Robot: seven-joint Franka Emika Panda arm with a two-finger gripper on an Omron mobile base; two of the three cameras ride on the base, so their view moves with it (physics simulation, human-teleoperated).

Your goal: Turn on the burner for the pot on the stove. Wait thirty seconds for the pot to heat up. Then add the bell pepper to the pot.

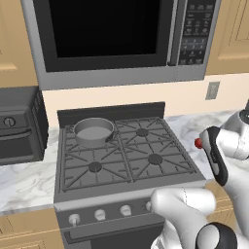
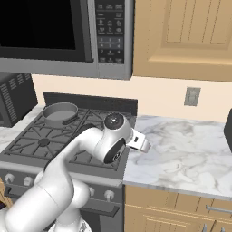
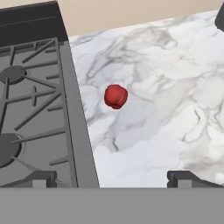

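Hand view shows you the bell pepper (image 3: 116, 96) lying on the marble counter (image 3: 175, 109) beside the stove (image 3: 39, 113), not yet picked up, under the spread, empty gripper (image 3: 112, 178). Your pot (image 1: 93, 132) waits empty on the rear-left burner; no flame is discernible. Nothing blocks the route between them.

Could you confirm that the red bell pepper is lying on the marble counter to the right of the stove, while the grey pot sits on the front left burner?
Not quite: the pot sits on the back left burner, against the stove's raised back panel, as the left base view shows. The bell pepper does lie on the marble counter to the right of the stove.
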